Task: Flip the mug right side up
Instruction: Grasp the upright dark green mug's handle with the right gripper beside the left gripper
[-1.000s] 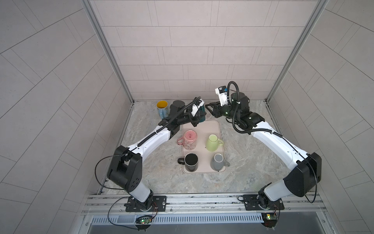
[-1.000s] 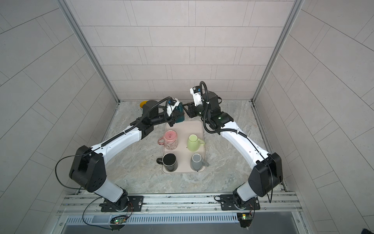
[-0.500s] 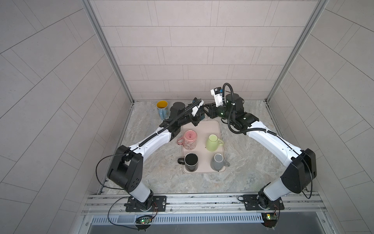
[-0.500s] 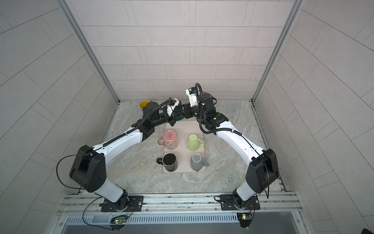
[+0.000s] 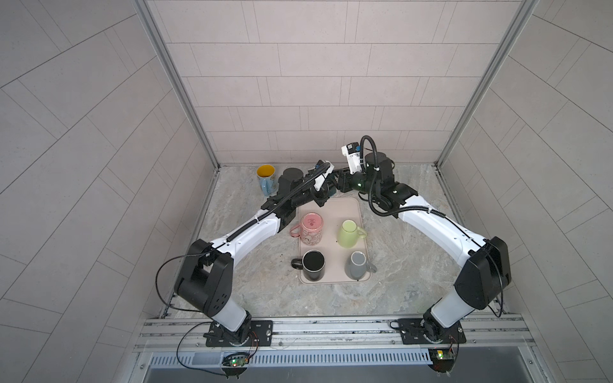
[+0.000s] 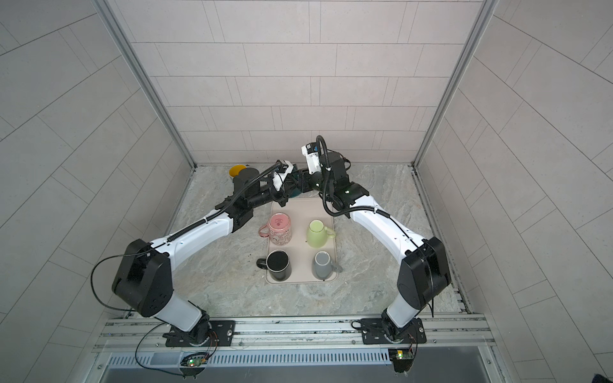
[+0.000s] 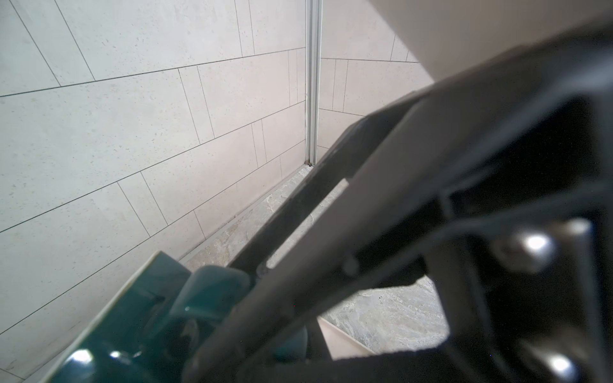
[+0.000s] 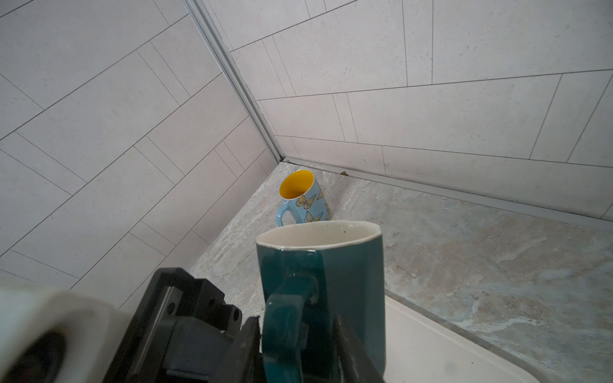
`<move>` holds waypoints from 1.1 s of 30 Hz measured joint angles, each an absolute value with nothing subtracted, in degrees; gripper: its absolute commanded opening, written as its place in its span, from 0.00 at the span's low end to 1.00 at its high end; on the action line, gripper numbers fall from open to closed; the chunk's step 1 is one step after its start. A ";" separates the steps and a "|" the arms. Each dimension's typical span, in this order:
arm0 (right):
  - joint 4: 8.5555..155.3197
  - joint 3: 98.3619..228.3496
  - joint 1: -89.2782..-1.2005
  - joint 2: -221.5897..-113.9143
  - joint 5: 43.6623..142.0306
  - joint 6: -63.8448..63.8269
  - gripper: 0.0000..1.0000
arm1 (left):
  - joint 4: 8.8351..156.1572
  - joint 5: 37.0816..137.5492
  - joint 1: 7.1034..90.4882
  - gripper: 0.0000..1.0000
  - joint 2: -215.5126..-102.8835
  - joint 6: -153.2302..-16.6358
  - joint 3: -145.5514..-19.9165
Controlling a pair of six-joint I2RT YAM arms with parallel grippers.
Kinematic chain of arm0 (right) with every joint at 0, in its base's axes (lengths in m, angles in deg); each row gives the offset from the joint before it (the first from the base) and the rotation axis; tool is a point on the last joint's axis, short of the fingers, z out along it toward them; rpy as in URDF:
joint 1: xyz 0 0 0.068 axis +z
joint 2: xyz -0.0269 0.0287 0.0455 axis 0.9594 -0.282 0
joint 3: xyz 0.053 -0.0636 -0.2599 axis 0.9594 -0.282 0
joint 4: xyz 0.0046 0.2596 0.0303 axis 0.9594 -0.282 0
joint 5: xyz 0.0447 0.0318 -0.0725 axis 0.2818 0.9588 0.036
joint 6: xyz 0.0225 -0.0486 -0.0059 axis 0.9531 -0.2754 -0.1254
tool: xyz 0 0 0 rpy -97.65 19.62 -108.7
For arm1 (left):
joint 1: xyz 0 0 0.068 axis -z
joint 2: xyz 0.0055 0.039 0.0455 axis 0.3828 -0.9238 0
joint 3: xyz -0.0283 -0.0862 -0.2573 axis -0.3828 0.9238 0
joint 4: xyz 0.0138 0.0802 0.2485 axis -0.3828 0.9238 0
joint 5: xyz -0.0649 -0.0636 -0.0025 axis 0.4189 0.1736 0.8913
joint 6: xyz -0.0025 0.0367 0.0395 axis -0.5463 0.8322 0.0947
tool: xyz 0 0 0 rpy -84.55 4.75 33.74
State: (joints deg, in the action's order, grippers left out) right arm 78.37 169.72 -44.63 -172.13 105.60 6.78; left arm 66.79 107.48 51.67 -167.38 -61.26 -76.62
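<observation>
— Right wrist view: how does the teal mug (image 8: 348, 282) lie against the right gripper (image 8: 295, 328)?
— Lower middle of the frame, mouth up, long axis straight up the frame, above the tray (image 8: 431, 348) edge at lower right. Its handle points back between the jaws, which stand open on both sides of it.
— And the left gripper (image 5: 324, 194)?
— Clenched, just beside that handle; whether it pinches anything I cannot tell. Setting down looks like the right arm's job.
</observation>
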 measured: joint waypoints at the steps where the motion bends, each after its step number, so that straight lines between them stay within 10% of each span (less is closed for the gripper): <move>1: 78.43 169.74 -44.63 -172.18 105.58 6.78 0.37 | 66.71 107.53 51.67 0.00 -167.38 -61.37 -76.62; 33: 76.01 172.91 -43.65 -175.30 103.31 6.80 0.18 | 68.35 106.81 51.67 0.00 -167.38 -61.34 -76.25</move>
